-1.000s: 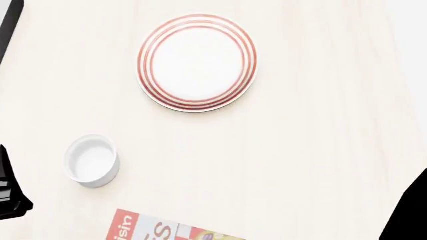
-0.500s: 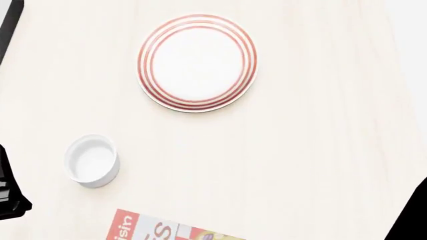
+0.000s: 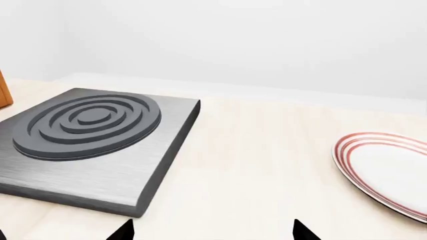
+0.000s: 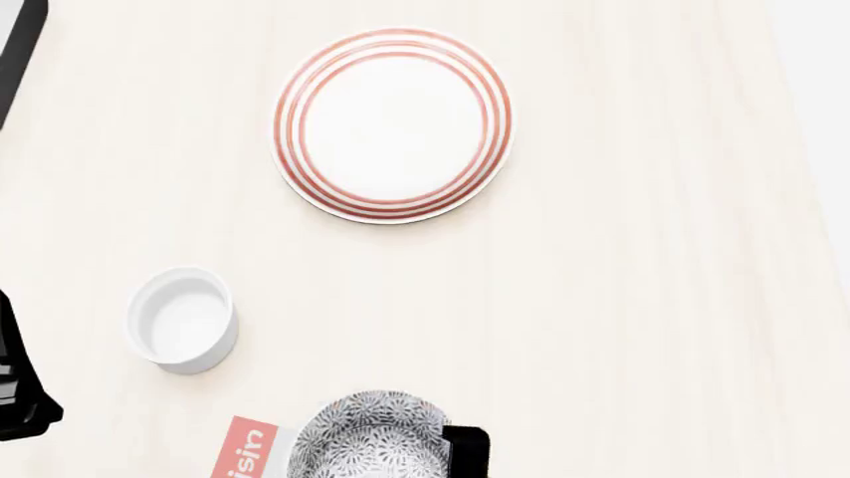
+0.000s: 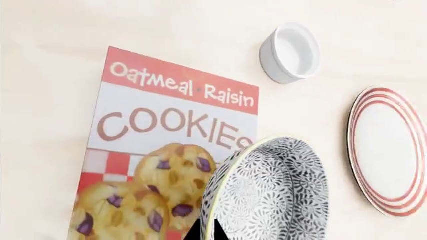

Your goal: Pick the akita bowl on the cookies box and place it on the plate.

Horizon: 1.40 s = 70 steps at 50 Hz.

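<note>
The speckled grey-and-white akita bowl (image 4: pixel 369 436) shows at the bottom edge of the head view, over the red and white cookies box (image 4: pixel 246 453). In the right wrist view my right gripper (image 5: pixel 205 232) is shut on the rim of the akita bowl (image 5: pixel 273 192), one fingertip on each side of it. The bowl hangs tilted above the cookies box (image 5: pixel 160 135). The red-ringed white plate (image 4: pixel 393 123) lies bare farther up the table. My left gripper (image 3: pixel 211 234) is open over the bare tabletop, holding nothing, with the plate (image 3: pixel 393 170) off to one side.
A small plain white cup (image 4: pixel 183 320) stands between the box and the plate, toward the left. A grey burner slab with raised rings (image 3: pixel 87 130) lies on the table near the left gripper. The left arm's dark body (image 4: pixel 16 388) shows at the left edge.
The akita bowl, held by the right gripper, has come into the head view at the bottom edge. The dark arm shape at the bottom right corner is gone.
</note>
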Motion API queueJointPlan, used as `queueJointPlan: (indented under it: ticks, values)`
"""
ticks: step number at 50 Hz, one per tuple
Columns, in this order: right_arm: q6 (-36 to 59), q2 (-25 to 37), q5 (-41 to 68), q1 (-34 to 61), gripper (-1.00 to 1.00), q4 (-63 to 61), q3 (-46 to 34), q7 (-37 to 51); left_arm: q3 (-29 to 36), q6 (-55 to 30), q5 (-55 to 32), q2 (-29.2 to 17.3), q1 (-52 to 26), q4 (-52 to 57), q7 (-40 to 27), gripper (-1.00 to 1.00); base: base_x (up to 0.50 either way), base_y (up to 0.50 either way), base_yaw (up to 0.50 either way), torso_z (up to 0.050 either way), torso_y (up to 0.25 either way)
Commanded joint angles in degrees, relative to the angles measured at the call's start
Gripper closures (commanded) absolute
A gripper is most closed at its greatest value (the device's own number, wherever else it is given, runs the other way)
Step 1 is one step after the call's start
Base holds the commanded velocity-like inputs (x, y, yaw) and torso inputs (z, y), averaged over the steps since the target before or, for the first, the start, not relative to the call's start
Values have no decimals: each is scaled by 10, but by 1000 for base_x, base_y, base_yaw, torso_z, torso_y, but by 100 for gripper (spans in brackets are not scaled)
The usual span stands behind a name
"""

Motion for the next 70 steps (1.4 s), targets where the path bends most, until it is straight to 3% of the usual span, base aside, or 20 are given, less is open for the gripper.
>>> queueJointPlan:
  ticks: [1, 7, 22, 39, 70]
  values:
    - [151, 66, 28, 8, 100, -3, 120, 7, 1, 2, -2, 0, 1, -1, -1, -100, 0, 0, 0, 0, 0]
    - [206, 99, 28, 4, 100, 14, 176, -19, 4, 3, -1, 0, 3, 0, 0, -100, 0, 0, 0, 0, 0]
    - [236, 118, -70, -21, 100, 118, 209, -111, 5, 19, -16, -5, 14, 11, 21, -100, 0, 0, 0, 0, 0]
    - [195, 81, -187, -70, 100, 295, 228, -196, 9, 41, -11, -9, 33, 20, 32, -100, 0, 0, 0, 0, 0]
    - [102, -11, -296, -165, 100, 579, 257, -256, 41, 84, -5, -37, 58, 53, 96, -100, 0, 0, 0, 0, 0]
